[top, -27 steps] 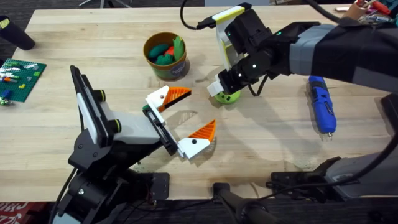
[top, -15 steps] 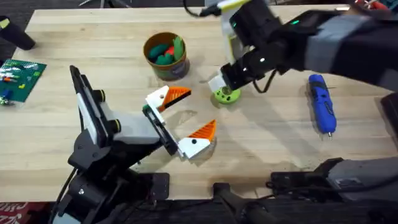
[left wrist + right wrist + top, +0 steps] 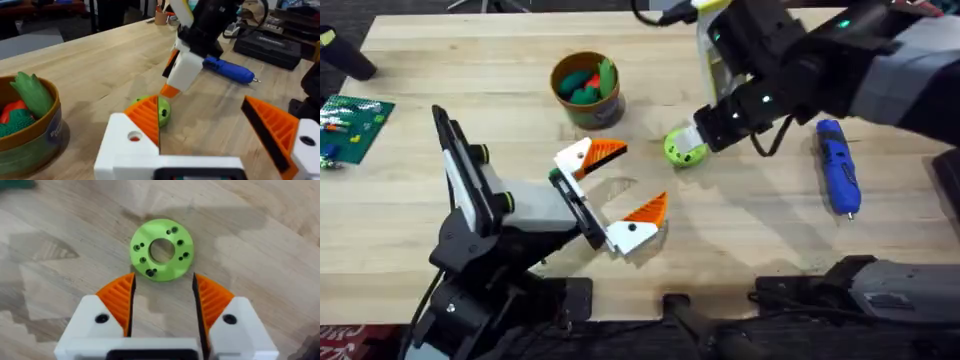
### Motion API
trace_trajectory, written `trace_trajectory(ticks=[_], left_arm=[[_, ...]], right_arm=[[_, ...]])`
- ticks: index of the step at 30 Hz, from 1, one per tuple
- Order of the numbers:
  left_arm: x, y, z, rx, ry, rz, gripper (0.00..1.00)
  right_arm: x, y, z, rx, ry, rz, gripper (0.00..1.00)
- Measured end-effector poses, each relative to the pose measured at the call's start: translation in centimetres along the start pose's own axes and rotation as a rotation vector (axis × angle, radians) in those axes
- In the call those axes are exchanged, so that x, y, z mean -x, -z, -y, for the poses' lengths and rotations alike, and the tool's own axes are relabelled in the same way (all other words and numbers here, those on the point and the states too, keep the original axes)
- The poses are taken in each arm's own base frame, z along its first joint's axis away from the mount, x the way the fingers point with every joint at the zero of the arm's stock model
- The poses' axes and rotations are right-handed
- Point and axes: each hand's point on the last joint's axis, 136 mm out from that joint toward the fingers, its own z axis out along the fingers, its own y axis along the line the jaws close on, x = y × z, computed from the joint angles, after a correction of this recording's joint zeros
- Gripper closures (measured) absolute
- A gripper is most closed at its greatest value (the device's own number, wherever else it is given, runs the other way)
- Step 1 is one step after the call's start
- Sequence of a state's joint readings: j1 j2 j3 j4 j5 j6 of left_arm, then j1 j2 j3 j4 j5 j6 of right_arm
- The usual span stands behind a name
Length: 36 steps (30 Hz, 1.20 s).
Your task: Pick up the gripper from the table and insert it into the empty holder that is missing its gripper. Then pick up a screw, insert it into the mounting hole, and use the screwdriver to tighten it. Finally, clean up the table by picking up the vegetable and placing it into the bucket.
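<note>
A: Taking the bucket (image 3: 586, 89) as the marker, where does the lime-green ring (image 3: 684, 148) sit?

B: On the table (image 3: 500, 90), near the bucket on its screwdriver side, between the tub and the screwdriver (image 3: 838, 167). The right gripper (image 3: 163, 302) hangs just above it with its orange pads (image 3: 118, 300) spread and nothing between them. From the right wrist the piece reads as a flat lime-green ring with a centre hole and small dark holes round it.

A: And the left gripper (image 3: 614, 196)?

B: Released too, holding nothing, parked nearer the arm bases than the bucket, fingers wide apart.

A: What could spoil the pickup?

B: The ring lies just ahead of the fingertips rather than squarely between them, so a straight descent might land a pad on its rim and skid it across the wood. It also looks low and smooth, so a shallow pinch could let it squirt out.

A: Anything in the way of the drop?

B: The bucket already holds green and orange toy pieces (image 3: 588, 82), one leaf standing above the rim, so the ring may perch on top or bounce out if let go from high up. The left gripper's near finger stands close to the line between ring and bucket, so a low carry could clip it. The screwdriver lies well apart, far from the bucket, and should not interfere.
</note>
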State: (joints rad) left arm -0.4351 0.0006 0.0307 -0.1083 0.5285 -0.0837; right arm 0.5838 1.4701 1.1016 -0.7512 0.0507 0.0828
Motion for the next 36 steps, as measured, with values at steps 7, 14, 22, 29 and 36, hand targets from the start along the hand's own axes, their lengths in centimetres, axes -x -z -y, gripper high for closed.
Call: trace_trajectory(ticks=[7,14,22,29,36], left_arm=[[0.0,0.0,0.0,0.000,0.000,0.000,0.009],[0.0,0.0,0.0,0.000,0.000,0.000,0.009],[0.0,0.0,0.0,0.000,0.000,0.000,0.009],[0.0,0.0,0.0,0.000,0.000,0.000,0.009],[0.0,0.0,0.0,0.000,0.000,0.000,0.009]], right_arm=[[-1.5,-3.0,-1.5,-0.011,0.098,-0.090,0.383],[-1.8,-3.9,-1.5,-0.028,0.112,-0.112,0.383],[-2.5,-5.1,-2.8,-0.023,0.156,-0.149,0.417],[-2.3,-5.2,-2.7,-0.043,0.169,-0.139,0.597],[-2.3,-5.2,-2.5,-0.051,0.169,-0.138,0.686]])
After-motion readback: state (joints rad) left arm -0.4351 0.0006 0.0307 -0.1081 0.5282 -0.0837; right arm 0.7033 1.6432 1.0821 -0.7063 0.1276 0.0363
